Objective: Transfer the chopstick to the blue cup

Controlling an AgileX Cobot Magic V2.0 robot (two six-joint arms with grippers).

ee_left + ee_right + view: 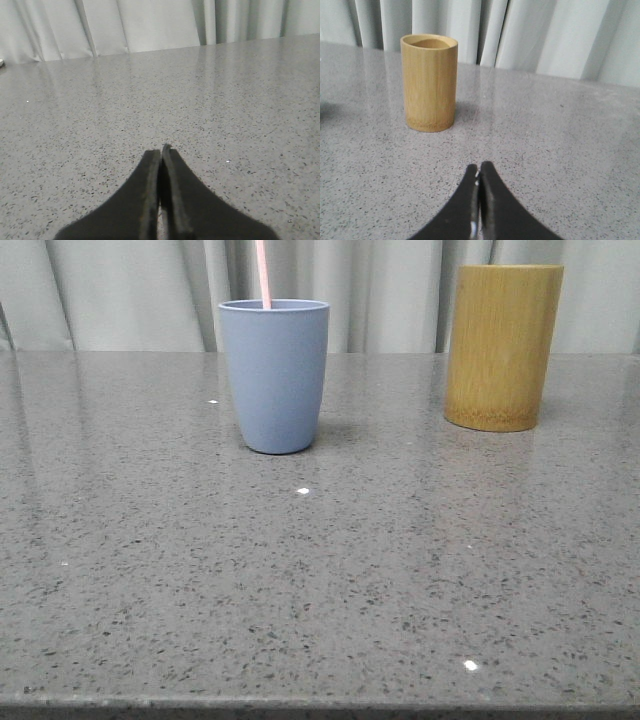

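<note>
The blue cup (275,374) stands upright on the grey speckled table, left of centre in the front view. A pale pink chopstick (263,272) stands in it and rises past the top of the frame. Neither gripper shows in the front view. My left gripper (161,151) is shut and empty, low over bare table. My right gripper (479,167) is shut and empty, a short way in front of the tan bamboo cup (429,82). The blue cup is out of both wrist views.
The tan bamboo cup (502,347) stands upright at the back right of the table, and its inside is partly visible. A pale curtain (390,290) hangs behind the table. The table's front edge (320,706) runs along the bottom of the front view.
</note>
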